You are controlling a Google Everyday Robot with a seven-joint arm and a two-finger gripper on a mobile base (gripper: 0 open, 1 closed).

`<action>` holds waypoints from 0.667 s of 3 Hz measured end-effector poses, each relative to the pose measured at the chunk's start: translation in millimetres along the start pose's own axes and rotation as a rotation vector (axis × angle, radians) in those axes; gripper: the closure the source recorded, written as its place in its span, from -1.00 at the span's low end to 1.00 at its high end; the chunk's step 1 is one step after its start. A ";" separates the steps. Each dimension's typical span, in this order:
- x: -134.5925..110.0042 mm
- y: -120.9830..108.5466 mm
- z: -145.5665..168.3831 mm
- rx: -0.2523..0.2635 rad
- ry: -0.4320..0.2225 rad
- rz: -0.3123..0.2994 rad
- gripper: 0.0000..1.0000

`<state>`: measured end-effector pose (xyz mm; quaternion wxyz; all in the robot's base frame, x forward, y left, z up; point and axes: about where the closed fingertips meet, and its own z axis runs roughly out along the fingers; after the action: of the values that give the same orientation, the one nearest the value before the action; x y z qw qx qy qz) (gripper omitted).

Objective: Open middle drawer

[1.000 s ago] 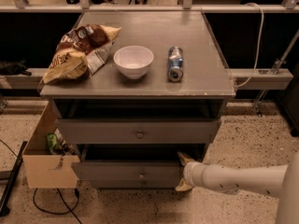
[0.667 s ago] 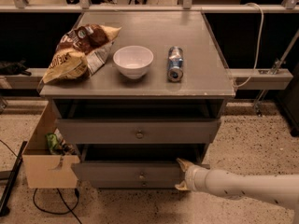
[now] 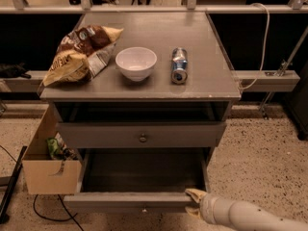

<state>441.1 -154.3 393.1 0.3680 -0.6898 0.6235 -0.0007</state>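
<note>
One arm (image 3: 250, 216) stretched low, gripper (image 3: 194, 202) at front of open middle drawer (image 3: 120, 201)

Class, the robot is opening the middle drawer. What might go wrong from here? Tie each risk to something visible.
1. The pincer sits at the right end of the middle drawer front, not at its centre knob; an off-centre pull may skew and jam it.
2. The drawer stands far out; more pull might drop it.
3. The can lies on its side on top; a jolt may roll it.
</note>
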 end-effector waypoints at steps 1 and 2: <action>-2.3 -1.4 -1.9 0.000 0.000 0.000 1.00; -2.4 -1.4 -1.9 0.000 0.000 0.000 0.64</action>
<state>440.9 -153.3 396.3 0.3680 -0.6898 0.6235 -0.0007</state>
